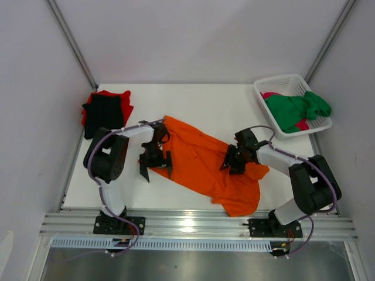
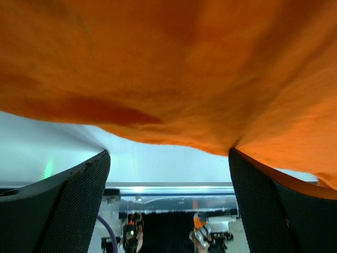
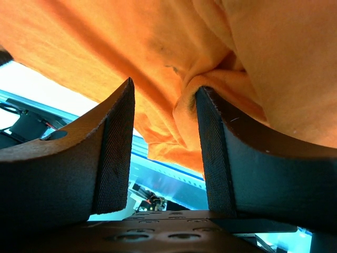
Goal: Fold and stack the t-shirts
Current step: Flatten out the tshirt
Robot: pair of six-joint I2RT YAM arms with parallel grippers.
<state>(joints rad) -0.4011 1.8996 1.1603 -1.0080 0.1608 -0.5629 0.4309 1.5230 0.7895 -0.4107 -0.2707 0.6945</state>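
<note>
The orange t-shirt [image 1: 202, 161] lies spread on the white worktop [image 1: 199, 99] between my two hands. Its long axis runs diagonally from far-left to near-right. My left hand [image 1: 156, 168] sits at the shirt's left edge with its fingers spread wide and cloth draped just past their tips. My right hand [image 1: 232, 165] is at the opposite edge, fingers partly spread. A wrinkle of orange cloth bunches against one finger but is not pinched. Both hands look equally close, so I judge either edge can be taken. Beyond the left hand, a black t-shirt [image 1: 105, 116] lies on a red t-shirt [image 1: 117, 95]. Beyond the right hand, a white basket [image 1: 263, 88] holds a green t-shirt [image 1: 299, 108] and a pink t-shirt [image 1: 270, 95]. Nothing blocks either hand.
</note>
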